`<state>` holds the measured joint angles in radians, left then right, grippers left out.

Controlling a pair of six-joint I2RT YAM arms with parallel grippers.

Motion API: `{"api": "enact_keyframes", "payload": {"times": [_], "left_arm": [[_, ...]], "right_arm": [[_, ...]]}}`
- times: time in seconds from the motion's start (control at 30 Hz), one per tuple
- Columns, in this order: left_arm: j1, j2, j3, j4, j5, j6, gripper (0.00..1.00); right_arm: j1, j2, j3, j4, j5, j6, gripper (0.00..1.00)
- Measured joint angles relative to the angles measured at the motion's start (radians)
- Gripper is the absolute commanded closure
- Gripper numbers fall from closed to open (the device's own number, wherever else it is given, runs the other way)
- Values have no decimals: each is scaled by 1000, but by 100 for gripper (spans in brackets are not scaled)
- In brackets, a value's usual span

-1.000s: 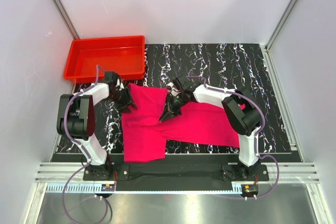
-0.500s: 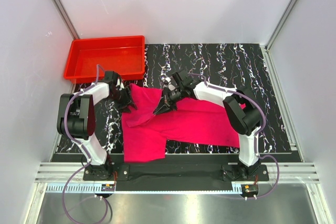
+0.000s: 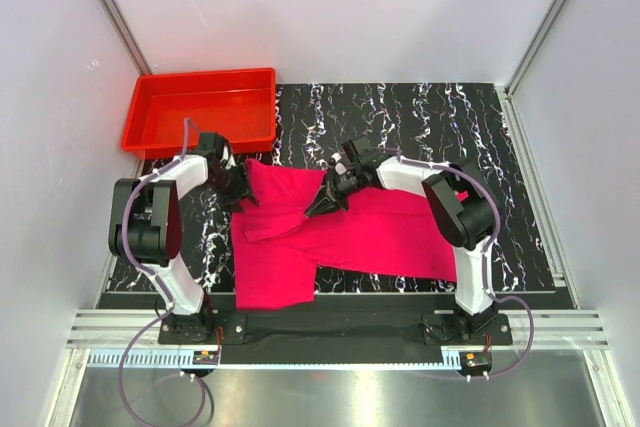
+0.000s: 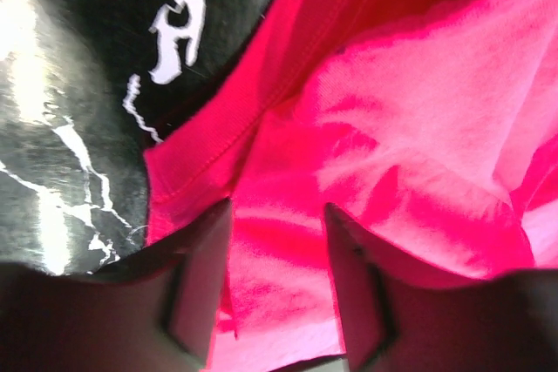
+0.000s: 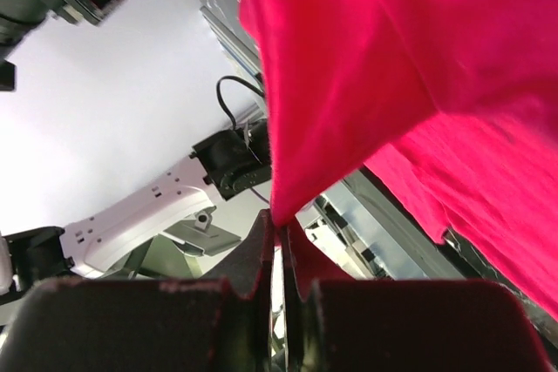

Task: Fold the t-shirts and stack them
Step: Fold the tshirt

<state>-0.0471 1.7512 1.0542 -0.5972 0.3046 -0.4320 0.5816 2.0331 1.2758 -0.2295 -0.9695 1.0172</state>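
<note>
One t-shirt, one red tray, two tools: left tool spread apart, right tool clamped on the t-shirt.

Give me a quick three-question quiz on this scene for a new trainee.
1. True or false: the t-shirt lies inside the red tray.
2. The right fingers are: A) wide open, B) shut on a fold of the t-shirt, C) holding the red tray.
3. Which arm's fingers stand apart over the cloth?
Key: 1 false; 2 B; 3 the left fingers.
</note>
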Motion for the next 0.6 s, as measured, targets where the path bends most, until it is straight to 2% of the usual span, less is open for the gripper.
{"api": "enact_keyframes", "payload": {"times": [0.1,0.2,0.37,0.5,0.6], "left_arm": [[0,-21,0,-10,-34,3,34],[2,-98,0,-42,-71,2,33],[5,-349,-36,-61,-76,-16,40],[6,-555,-214,-16,-15,-87,41],[6,-621,-375,16,32,-158,43]], "right_arm": [[0,23,45,-12,-1,-11,100],[0,26,58,-30,-1,-29,100],[0,47,59,-57,3,-55,100],[0,57,59,-61,4,-68,100],[0,57,59,-64,4,-75,100]]}}
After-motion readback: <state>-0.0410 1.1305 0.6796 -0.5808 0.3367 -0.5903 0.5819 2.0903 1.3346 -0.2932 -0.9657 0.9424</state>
